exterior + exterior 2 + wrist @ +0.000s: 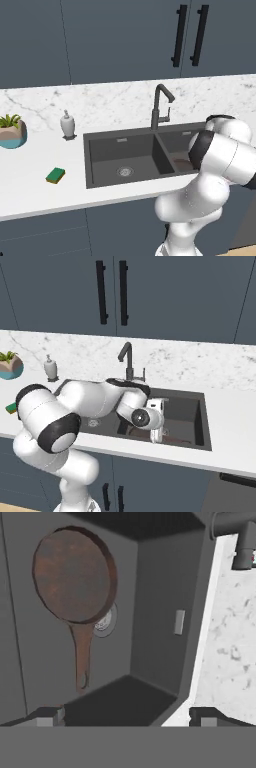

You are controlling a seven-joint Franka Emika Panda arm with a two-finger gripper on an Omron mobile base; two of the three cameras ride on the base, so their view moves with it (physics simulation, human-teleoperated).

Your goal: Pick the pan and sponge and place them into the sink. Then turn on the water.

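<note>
Dark finger tips of the white arm's gripper (122, 717) spread wide, empty, over the right basin | round rusty-brown pan (74, 574) flat on the dark grey sink (90, 160) floor, partly covering the silver drain | green-and-yellow sponge (55, 175) on the white counter left of the sink | dark gooseneck faucet (160, 105) behind the divider

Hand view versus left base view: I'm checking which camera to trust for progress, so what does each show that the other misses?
Hand view: the whole pan lying flat in a basin, partly covering a drain, with the open gripper empty above it.

Left base view: the sponge on the counter, the soap bottle and the plant.

Both: the sink and faucet.
</note>
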